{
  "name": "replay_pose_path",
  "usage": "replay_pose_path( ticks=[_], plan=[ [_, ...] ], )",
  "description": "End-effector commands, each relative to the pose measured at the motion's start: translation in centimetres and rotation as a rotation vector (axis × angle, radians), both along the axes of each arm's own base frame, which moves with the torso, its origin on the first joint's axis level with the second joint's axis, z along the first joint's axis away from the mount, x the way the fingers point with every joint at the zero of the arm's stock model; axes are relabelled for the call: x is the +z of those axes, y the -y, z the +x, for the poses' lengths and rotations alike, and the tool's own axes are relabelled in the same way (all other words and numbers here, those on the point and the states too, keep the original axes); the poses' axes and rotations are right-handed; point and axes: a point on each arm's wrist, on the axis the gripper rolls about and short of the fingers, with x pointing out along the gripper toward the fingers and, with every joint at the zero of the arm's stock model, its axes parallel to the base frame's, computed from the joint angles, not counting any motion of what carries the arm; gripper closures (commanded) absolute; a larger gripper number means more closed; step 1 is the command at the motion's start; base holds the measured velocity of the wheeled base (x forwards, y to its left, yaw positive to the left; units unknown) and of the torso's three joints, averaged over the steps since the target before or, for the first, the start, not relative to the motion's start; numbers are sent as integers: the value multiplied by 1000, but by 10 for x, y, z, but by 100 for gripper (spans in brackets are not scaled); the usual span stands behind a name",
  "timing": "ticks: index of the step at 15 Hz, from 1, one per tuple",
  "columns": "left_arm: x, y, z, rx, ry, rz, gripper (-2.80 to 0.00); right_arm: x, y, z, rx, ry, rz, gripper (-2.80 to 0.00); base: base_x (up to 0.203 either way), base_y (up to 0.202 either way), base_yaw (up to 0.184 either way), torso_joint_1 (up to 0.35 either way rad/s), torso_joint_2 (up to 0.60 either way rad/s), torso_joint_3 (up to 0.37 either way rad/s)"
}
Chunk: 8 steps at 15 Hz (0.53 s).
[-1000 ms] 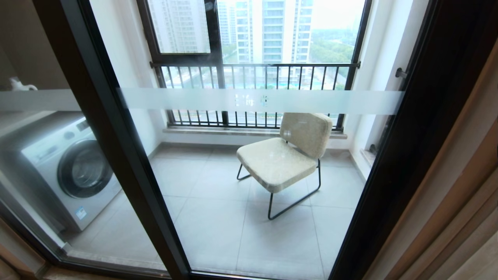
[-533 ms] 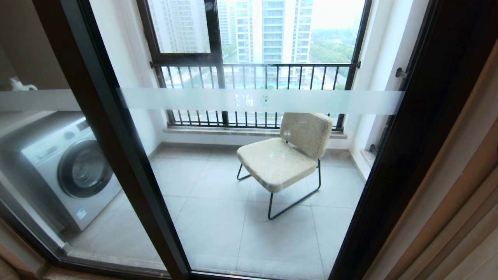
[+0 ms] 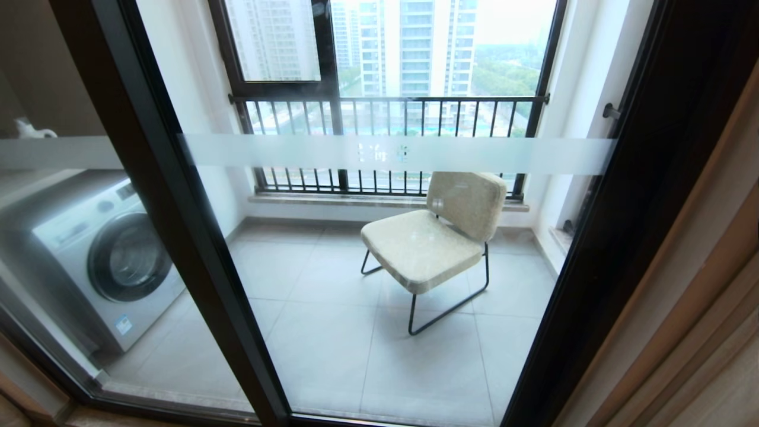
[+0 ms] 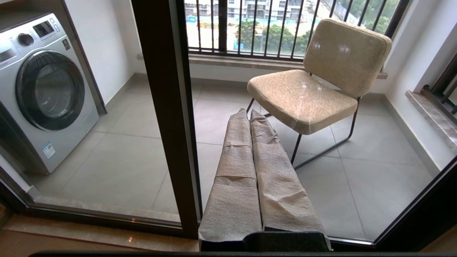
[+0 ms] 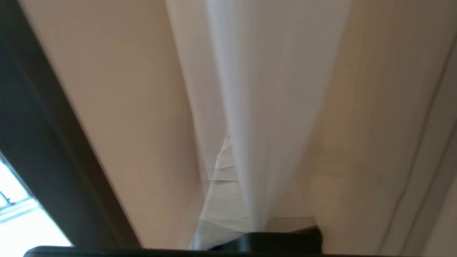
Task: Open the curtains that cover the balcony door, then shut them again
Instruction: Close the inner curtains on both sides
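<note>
Nothing you see from the head has shifted, but your right gripper [image 5: 246, 200], wide apart a second ago, has now pinched together, seemingly on a fold of the thin white sheer of the curtains [image 5: 271, 107]. Going left to right: washing machine [image 3: 107, 255], your parked left gripper [image 4: 248, 114] pressed together, uncovered balcony door [image 3: 391, 154], and beige drapes bunched at its right frame.
</note>
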Motion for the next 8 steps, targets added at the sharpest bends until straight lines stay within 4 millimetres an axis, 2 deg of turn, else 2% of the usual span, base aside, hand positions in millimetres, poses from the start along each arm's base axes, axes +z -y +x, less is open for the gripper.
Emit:
replay_pose_path(
  ticks=[1,8],
  plan=[
    [0,0,0,0,0,-1,0,5,-11,-5,35,21,-12,0,0,0,0,0,0,0],
    [0,0,0,0,0,-1,0,2,-57,-29,387,31,-71,0,0,0,0,0,0,0]
  ],
)
